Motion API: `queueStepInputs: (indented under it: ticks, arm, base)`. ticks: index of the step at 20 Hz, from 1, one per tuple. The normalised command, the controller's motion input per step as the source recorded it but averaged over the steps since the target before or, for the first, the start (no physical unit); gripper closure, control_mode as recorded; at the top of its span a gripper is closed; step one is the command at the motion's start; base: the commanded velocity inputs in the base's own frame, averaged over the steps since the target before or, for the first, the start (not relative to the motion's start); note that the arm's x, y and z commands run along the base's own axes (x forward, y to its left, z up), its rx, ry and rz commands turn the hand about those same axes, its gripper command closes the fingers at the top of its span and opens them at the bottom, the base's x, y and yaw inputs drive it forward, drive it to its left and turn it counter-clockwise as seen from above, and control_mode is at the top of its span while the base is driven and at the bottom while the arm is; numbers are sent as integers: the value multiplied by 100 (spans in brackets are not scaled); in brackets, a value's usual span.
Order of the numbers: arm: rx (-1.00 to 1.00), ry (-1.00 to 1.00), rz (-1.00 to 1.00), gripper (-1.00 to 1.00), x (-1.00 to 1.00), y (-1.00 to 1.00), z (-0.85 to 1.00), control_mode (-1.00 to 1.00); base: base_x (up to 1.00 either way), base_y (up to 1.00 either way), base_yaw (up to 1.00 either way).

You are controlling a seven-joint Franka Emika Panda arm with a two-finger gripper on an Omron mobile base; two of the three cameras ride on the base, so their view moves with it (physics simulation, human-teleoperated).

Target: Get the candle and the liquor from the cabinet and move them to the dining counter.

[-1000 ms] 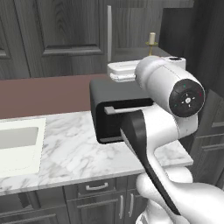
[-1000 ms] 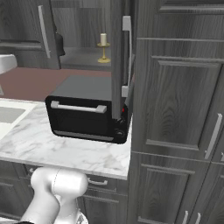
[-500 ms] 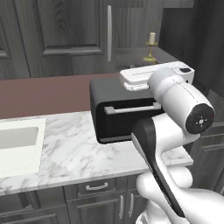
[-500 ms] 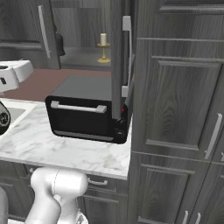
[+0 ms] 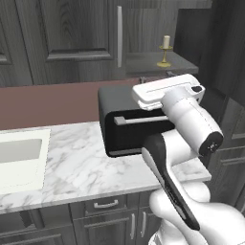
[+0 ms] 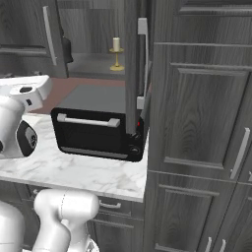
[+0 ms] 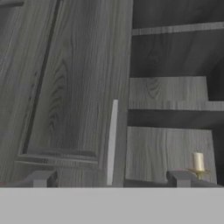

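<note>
Pincer: fingertips (image 7: pixel 111 179) stand spread wide at the bottom of the hand view, nothing between them; it faces the cabinet.
Cabinet: dark grey wood-grain (image 5: pixel 72 38), doors open, long silver bar handle (image 7: pixel 112 142) on the door edge straight ahead of the hand.
Candle: cream pillar on a gold candlestick (image 5: pixel 165 50), upright on the lower shelf (image 6: pixel 93 64) inside the cabinet, well apart from the pincer; in the hand view (image 7: pixel 198 164) it stands just above the right fingertip.
Liquor: dark bottle shape (image 6: pixel 66 49) at the shelf's left, partly hidden behind the door; hard to make out.
Worktop: white veined marble (image 5: pixel 76 162) carrying a black toaster oven (image 6: pixel 98 130); sink (image 5: pixel 19 158) at left.
</note>
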Motion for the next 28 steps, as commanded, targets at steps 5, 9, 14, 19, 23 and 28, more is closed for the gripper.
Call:
queueStepInputs:
  ticks: [5, 9, 14, 19, 23, 28]
  arm:
    - [0, 0, 2, -100, 33, 0, 2, -100]
    - [0, 0, 0, -100, 46, 0, 6, -100]
    - [0, 0, 0, -100, 53, 0, 8, -100]
    - [0, 0, 0, -100, 45, 3, 5, -100]
    - [0, 0, 0, -100, 32, 6, 0, -100]
    - [0, 0, 0, -100, 30, 26, 3, -100]
  base:
    - [0, 0, 0]
    - [0, 0, 0]
    - [0, 0, 0]
    - [0, 0, 0]
    - [0, 0, 0]
    - [0, 0, 0]
